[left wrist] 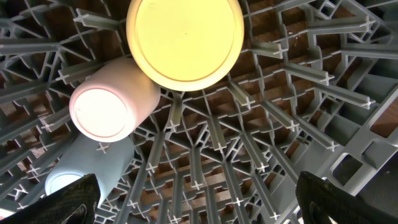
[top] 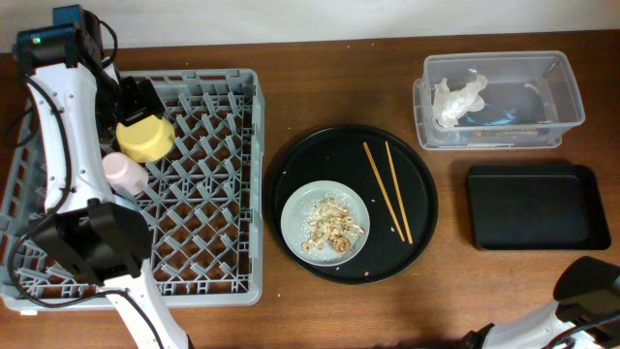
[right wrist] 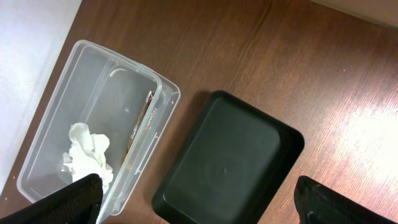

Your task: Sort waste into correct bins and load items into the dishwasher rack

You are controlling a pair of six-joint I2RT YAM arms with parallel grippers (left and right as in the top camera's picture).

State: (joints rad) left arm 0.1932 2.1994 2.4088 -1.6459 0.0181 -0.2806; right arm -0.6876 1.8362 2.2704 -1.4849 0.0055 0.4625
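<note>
The grey dishwasher rack (top: 208,208) holds an upturned yellow bowl (top: 145,138) and a pink cup (top: 124,172). In the left wrist view the bowl (left wrist: 185,40), the pink cup (left wrist: 106,106) and a light-blue cup (left wrist: 81,168) stand on the rack's pegs (left wrist: 280,124). My left gripper (left wrist: 199,208) is open and empty above the rack, just past the bowl (top: 136,97). The pale plate (top: 308,208) carries food scraps (top: 332,230), and the chopsticks (top: 387,189) lie beside it. My right gripper (right wrist: 199,202) is open and empty above the small black tray (right wrist: 227,162).
The plate and chopsticks rest on a large round black tray (top: 291,165). The clear tub (top: 557,92) at the back right holds the white napkin (top: 457,100); the right wrist view shows the napkin (right wrist: 87,152) and a thin wrapper (right wrist: 140,134) in it. The small black tray (top: 538,206) lies in front of the tub.
</note>
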